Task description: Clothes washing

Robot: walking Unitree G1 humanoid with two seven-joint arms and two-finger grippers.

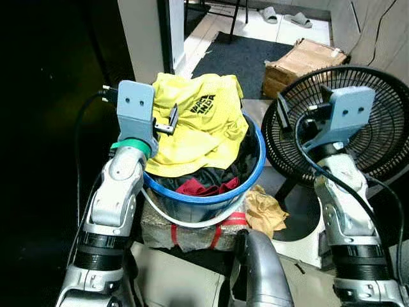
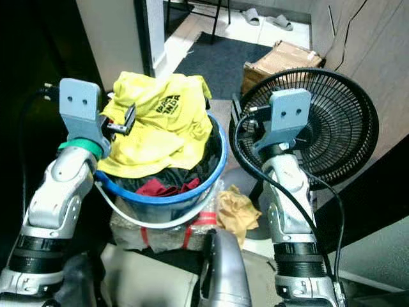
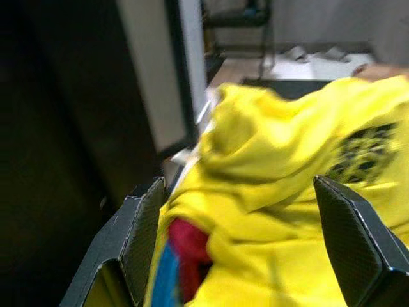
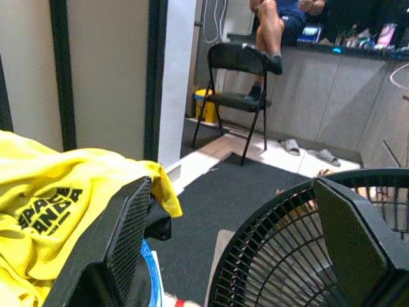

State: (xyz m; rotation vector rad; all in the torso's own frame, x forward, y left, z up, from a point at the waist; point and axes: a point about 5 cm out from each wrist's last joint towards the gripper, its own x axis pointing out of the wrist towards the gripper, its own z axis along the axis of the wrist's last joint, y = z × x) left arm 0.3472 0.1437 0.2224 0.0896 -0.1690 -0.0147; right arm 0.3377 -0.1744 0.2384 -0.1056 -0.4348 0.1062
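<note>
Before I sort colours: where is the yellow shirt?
The yellow shirt tops the blue bucket, just beside the left gripper, left of the black fan.

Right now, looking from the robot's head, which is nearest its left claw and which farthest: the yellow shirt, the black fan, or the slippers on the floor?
Measured from the left gripper, in the left eye view:
1. Yellow shirt, heaped on the blue bucket; the gripper is right at its edge.
2. Black fan, across the bucket on the robot's right.
3. Slippers, far back on the pale floor beyond the dark mat.
</note>
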